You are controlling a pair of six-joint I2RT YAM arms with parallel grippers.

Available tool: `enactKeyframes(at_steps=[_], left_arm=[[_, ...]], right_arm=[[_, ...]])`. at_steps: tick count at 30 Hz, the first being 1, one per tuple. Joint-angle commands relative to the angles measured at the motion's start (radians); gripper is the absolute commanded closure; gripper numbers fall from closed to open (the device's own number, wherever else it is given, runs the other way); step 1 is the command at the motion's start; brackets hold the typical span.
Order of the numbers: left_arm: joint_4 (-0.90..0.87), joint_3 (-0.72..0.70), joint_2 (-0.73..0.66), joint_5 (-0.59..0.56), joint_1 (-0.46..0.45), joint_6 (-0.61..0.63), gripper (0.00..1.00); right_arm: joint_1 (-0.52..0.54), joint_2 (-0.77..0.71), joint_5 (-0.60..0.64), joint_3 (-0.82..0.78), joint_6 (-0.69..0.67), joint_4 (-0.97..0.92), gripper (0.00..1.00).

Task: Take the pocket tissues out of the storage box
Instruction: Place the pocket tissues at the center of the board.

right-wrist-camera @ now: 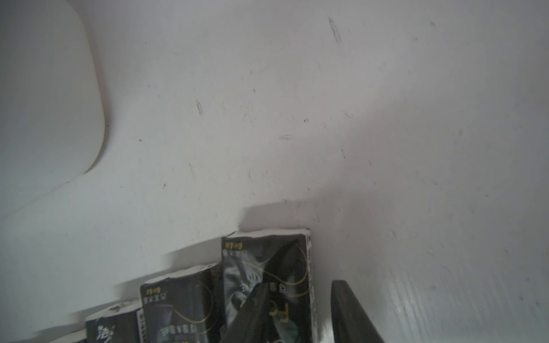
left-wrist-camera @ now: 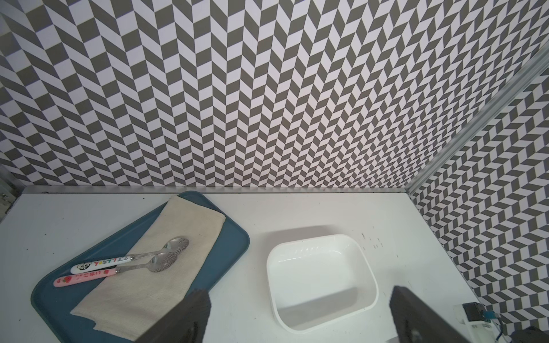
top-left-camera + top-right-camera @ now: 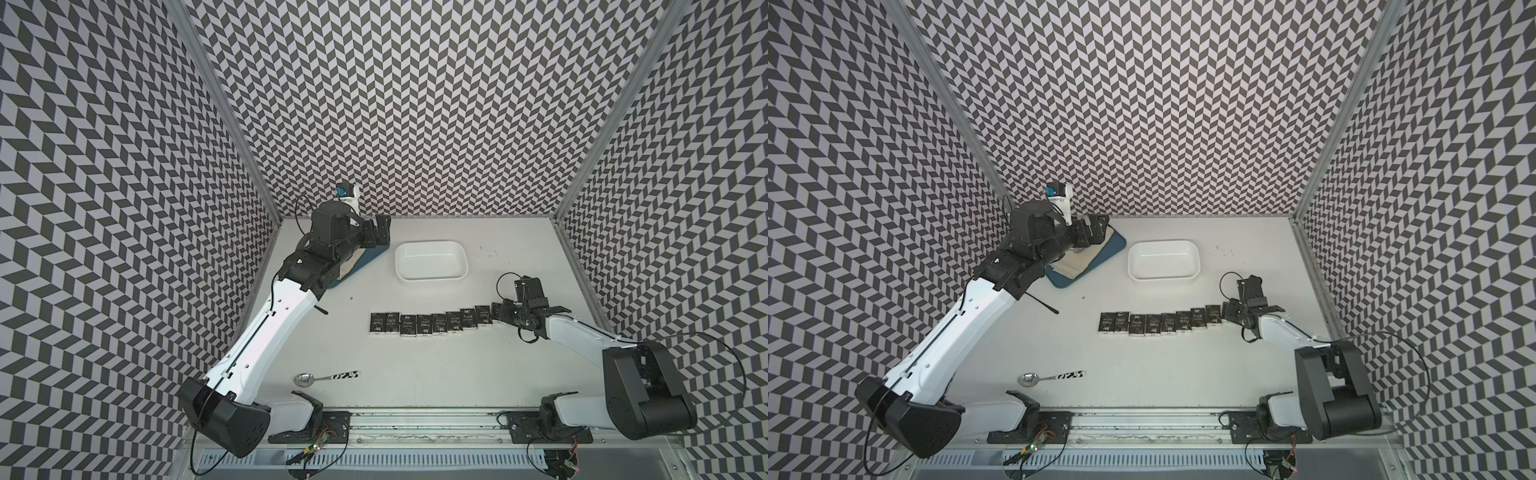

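The white box (image 3: pixel 431 266) sits toward the far edge of the table (image 3: pixel 457 374), about midway along it, its floor bare in both top views. The tissue packets (image 3: pixel 438 323) lie flat on the table in a side-by-side row nearer than the box, running from the table's middle toward its right edge. Nine can be counted, the rightmost partly hidden under the right gripper (image 3: pixel 500 316).

In the far left corner a blue tray (image 2: pixel 228 237) carries a folded beige cloth (image 2: pixel 178 234). Two spoons lie side by side on the cloth, one with a white handle (image 2: pixel 101 264) and one with a pink handle (image 2: pixel 80 277). A third spoon (image 3: pixel 326 377) lies near the table's near edge, left of middle.

The right arm has its elbow raised by the near right corner, its forearm reaching left and its wrist tipped down at the row's right end. Its fingers (image 1: pixel 347 308) stand partly spread, one over the end packet's face and the other over bare table just past that packet's side edge. They pinch nothing.

The left arm stretches from the near left corner to the far left one, wrist above the tray. The left gripper (image 3: pixel 382 230) points forward at the far wall, its fingers spread wide.
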Motion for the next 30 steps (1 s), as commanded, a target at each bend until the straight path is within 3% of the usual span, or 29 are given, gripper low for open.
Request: enactKeyframes(at_steps=[1, 14, 22, 30], left_arm=[[-0.003, 0.01, -0.005, -0.013, -0.006, 0.012, 0.01], [-0.016, 0.018, -0.014, -0.022, -0.007, 0.013, 0.01], [-0.033, 0.037, -0.012, -0.038, -0.006, 0.012, 0.01], [-0.039, 0.042, -0.017, -0.044, -0.006, 0.015, 0.01]], right_arm=[[0.0, 0.022, -0.032, 0.0, -0.025, 0.034, 0.62], [-0.002, -0.009, 0.027, 0.079, -0.011, 0.007, 0.57], [0.003, 0.051, -0.017, 0.167, -0.032, 0.014, 0.57], [0.004, 0.151, 0.059, 0.199, -0.074, 0.003, 0.55]])
